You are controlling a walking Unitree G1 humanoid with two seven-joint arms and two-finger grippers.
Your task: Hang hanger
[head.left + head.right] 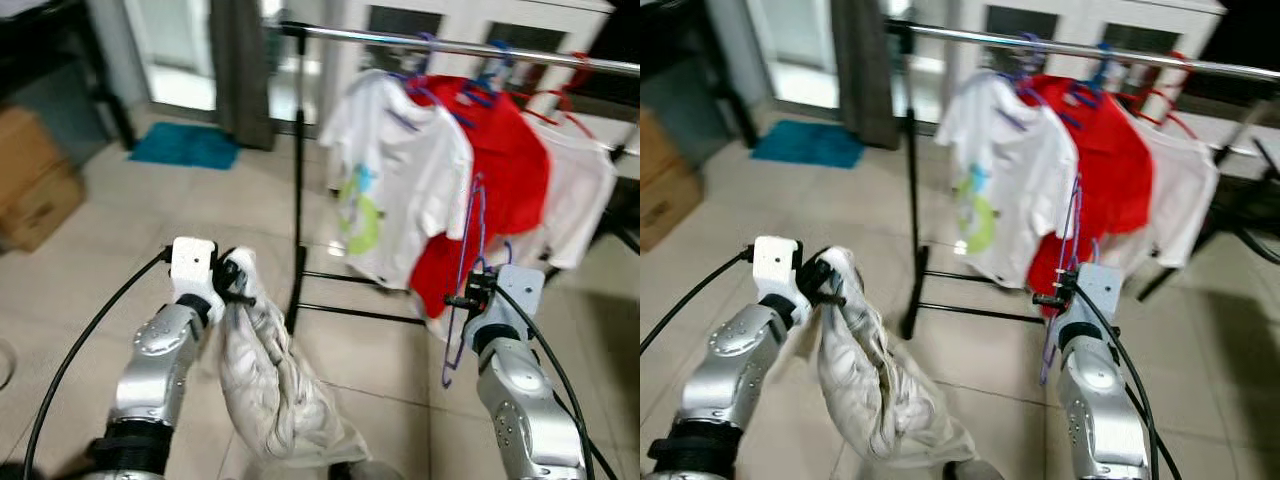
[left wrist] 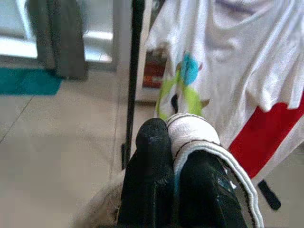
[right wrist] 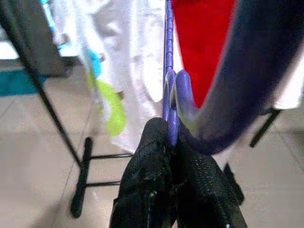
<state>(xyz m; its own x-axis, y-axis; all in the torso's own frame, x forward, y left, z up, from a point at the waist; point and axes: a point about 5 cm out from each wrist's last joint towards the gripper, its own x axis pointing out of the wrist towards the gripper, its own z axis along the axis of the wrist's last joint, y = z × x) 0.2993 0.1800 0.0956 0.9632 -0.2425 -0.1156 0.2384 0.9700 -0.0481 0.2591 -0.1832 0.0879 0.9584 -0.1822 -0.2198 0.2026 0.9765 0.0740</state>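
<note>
My right gripper [image 1: 466,297] is shut on a purple plastic hanger [image 1: 466,260], held upright in front of the red shirt [image 1: 500,170]; the right wrist view has the hanger [image 3: 169,95] pinched between the black fingers [image 3: 147,190]. My left gripper [image 1: 232,280] is shut on a cream-white garment [image 1: 270,380] that droops toward the floor; its cloth [image 2: 194,135] sits between the fingers in the left wrist view. The silver rail [image 1: 480,46] of the clothes rack runs across the top, ahead of both grippers.
On the rail hang a white shirt with a green print [image 1: 385,180], the red shirt and another white shirt [image 1: 580,200]. The rack's black post [image 1: 298,200] and base bars stand between the arms. Cardboard boxes [image 1: 30,190] sit at left, a teal mat [image 1: 185,145] beyond.
</note>
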